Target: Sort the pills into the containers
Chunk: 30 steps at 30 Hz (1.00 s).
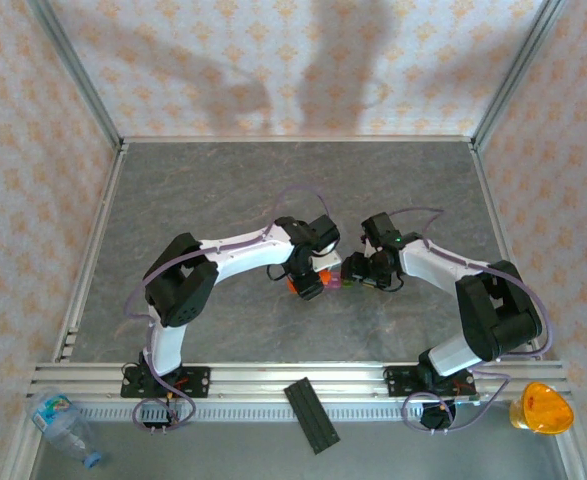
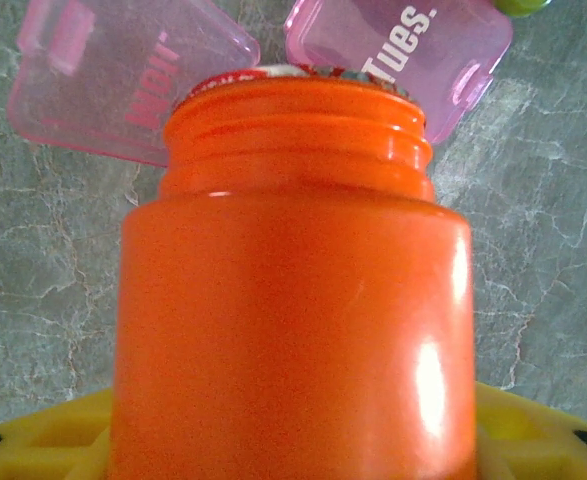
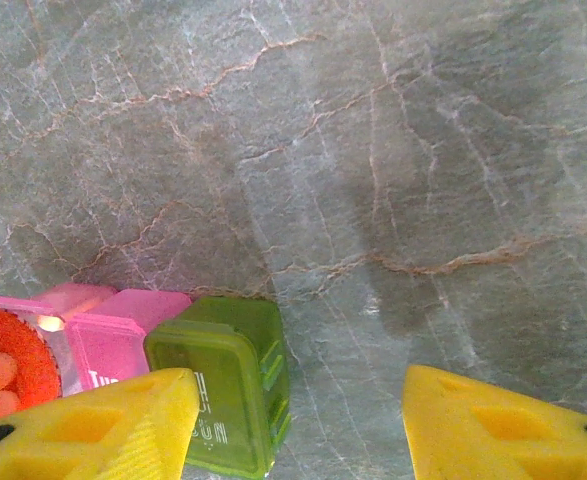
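One bottle [image 2: 293, 300], mouth toward containers [image 2: 403, 45], clamped in left tool [image 1: 310, 281]; right tool [image 3: 298, 425] apart.

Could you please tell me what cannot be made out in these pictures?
Left wrist view: the orange bottle blocks where the two pink lids meet.
Right wrist view: lettering on the green container is too blurred to read; the orange bottle is cut by the left edge.
Top view: the containers are too small for detail.

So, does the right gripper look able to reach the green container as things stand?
Probably yes: the right gripper stands open right beside the green container, which has nothing over it; the orange bottle is further off, at the pink box.
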{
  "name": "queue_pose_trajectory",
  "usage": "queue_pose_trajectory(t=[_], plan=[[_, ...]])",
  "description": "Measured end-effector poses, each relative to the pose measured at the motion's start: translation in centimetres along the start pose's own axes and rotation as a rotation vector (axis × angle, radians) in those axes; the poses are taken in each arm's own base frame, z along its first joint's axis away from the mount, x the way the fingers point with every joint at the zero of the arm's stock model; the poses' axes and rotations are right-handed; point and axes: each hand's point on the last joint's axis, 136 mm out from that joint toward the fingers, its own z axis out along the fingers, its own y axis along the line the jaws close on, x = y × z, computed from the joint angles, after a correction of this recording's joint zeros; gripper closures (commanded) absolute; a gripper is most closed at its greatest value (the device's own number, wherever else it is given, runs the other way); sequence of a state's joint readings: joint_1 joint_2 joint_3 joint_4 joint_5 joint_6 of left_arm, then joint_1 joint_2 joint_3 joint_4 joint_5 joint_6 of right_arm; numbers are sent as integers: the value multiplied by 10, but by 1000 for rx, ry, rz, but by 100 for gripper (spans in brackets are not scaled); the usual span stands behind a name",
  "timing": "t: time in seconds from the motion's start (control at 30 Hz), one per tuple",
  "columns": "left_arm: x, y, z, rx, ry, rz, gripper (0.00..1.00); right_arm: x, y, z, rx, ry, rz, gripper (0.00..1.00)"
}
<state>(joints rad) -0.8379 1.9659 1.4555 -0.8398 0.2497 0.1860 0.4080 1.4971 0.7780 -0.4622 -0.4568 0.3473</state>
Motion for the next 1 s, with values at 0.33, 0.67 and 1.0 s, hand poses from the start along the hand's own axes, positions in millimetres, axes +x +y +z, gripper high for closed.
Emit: queue_pose_trajectory(t=[0.33, 0.67, 1.0], plan=[[5, -2, 1, 2, -49, 11, 100, 0, 0, 0, -1, 0, -1, 43], [12, -8, 1, 22, -122, 18, 100, 0, 1, 0, -1, 0, 0, 43], [12, -13, 7, 49, -210, 28, 100, 1, 0, -2, 7, 2, 6, 43]])
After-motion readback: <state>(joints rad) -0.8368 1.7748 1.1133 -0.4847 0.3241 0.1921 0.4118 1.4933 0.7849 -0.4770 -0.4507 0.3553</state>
